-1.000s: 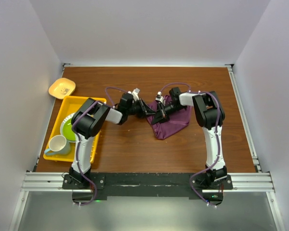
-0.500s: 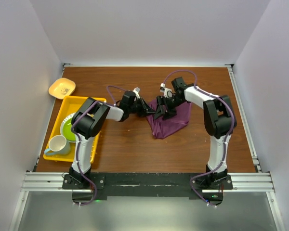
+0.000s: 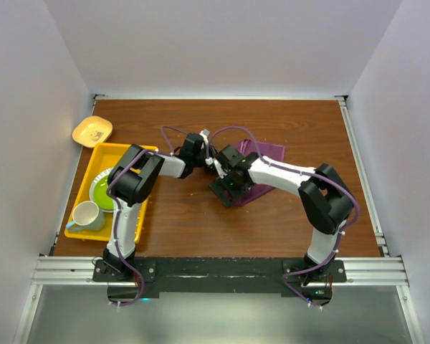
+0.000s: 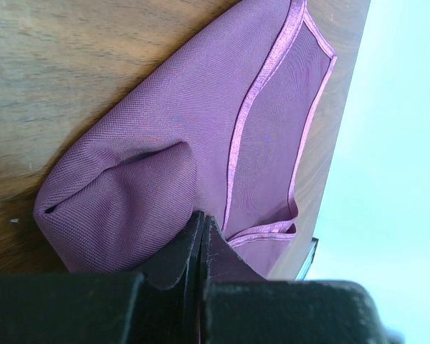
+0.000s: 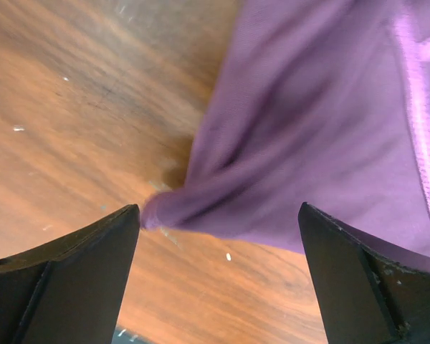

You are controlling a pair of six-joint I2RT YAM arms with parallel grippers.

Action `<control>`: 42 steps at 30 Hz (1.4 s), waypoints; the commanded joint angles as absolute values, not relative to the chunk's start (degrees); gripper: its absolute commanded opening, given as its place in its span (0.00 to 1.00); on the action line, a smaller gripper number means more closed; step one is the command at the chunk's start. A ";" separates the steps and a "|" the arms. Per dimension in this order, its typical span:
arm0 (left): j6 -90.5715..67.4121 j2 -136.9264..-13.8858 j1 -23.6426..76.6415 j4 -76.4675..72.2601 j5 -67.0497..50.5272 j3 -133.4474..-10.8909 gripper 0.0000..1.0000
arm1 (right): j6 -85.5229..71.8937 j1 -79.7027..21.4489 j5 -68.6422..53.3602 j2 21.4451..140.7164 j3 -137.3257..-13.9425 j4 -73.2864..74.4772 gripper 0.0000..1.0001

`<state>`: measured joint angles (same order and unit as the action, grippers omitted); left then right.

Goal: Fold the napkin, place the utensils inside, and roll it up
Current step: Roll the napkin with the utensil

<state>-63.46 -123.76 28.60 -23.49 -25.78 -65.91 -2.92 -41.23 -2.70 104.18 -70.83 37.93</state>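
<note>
The plum-purple napkin lies crumpled on the brown table, right of centre. My left gripper is at its left edge, and in the left wrist view the gripper is shut on a raised fold of the napkin. My right gripper hangs over the cloth's near-left corner. In the right wrist view it stands wide open, with the napkin corner lying between the fingers, untouched. No utensils are in view.
A yellow tray at the left holds a green plate and a white mug. A small yellow dish sits behind it. White walls enclose the table on three sides.
My right gripper has opened, let go of the napkin and turned and shifted a little from its left part to its near-left corner. The cloth has dropped flatter. The left gripper has held still.
</note>
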 commanded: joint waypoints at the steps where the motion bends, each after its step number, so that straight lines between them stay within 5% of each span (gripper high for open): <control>1: -60.56 -128.49 27.69 -13.97 -20.92 -64.69 0.00 | -0.71 -44.38 12.47 102.21 -70.31 31.20 0.92; 9: -61.00 -130.07 27.69 -13.80 -22.06 -66.62 0.00 | -0.35 -45.00 14.33 107.13 -72.24 31.37 0.70; 20: -58.62 -131.92 27.25 -11.07 -24.43 -70.14 0.00 | -1.05 -35.96 -8.75 109.16 -73.92 34.28 0.06; 29: -56.70 -133.15 25.58 -9.94 -27.33 -72.50 0.00 | -5.70 -22.33 -38.64 115.13 -70.75 31.47 0.00; 35: -51.77 -132.28 25.40 -6.24 -29.26 -76.90 0.00 | -11.06 -20.39 -44.65 121.71 -69.70 27.69 0.00; 42: -45.97 -126.04 24.17 -3.77 -29.26 -80.15 0.31 | -11.16 -19.43 -44.21 125.33 -70.49 30.41 0.00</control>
<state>-54.39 -128.46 26.37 -10.11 -34.30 -78.98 -12.12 -19.09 -50.54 120.97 -72.47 27.22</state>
